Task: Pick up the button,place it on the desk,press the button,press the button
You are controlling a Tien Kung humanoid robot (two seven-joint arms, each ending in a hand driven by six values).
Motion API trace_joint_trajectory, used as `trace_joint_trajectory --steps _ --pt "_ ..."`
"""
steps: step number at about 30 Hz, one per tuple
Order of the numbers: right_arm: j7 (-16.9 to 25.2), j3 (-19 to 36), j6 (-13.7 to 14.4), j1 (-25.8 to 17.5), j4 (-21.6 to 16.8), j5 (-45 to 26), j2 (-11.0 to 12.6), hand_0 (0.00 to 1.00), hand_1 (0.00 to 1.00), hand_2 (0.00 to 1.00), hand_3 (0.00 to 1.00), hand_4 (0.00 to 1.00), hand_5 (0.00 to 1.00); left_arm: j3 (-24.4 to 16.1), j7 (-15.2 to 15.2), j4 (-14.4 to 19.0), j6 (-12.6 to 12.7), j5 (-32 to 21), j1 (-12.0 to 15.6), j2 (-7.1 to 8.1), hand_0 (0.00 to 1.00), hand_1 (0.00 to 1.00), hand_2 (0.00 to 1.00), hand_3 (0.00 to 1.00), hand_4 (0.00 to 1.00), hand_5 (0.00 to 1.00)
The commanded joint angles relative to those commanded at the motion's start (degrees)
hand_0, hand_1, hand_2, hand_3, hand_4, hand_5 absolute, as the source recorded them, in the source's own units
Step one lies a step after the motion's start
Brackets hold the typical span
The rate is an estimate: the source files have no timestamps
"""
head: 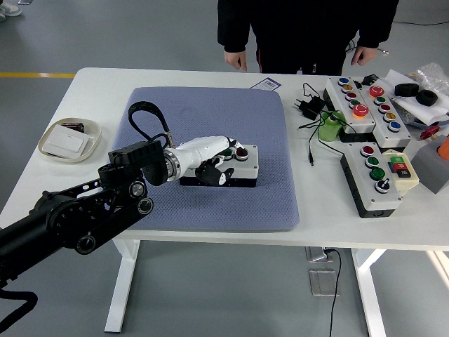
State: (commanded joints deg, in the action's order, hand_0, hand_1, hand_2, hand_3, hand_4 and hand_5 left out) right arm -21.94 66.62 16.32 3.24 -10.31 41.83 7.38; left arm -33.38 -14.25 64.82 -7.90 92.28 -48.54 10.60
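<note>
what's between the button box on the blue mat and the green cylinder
In the head view: bare blue mat, then white table crossed by a black cable, between grey button box and green cylinder.

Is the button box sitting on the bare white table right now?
No, the button box rests on the blue-grey mat, with the left hand over its buttons.
</note>
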Motion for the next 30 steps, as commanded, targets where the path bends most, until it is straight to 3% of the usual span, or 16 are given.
trace_joint_trajectory --steps 12,22,30 --pt "-0.09 -0.05 0.08 -0.2 0.0 -0.13 -0.04 0.643 0.508 0.549 0.59 0.25 0.36 0.71 -0.66 0.19 -1.89 1.01 -0.1 0.14 0.002 0.002 0.034 0.824 0.437 0.002" --pt "0.02 -0.1 0.0 -0.09 0.0 -0.18 0.01 0.643 0.507 0.549 0.59 0.251 0.36 0.84 -1.5 -1.49 -3.5 1.39 -0.4 0.08 0.002 0.002 0.034 0.825 0.426 0.002" --pt "0.11 0.13 0.0 0.1 0.0 -0.18 -0.01 0.643 0.507 0.549 0.59 0.25 0.36 -0.16 -1.43 -0.93 -3.23 1.85 -0.58 0.3 0.002 0.002 0.035 0.826 0.424 0.002"
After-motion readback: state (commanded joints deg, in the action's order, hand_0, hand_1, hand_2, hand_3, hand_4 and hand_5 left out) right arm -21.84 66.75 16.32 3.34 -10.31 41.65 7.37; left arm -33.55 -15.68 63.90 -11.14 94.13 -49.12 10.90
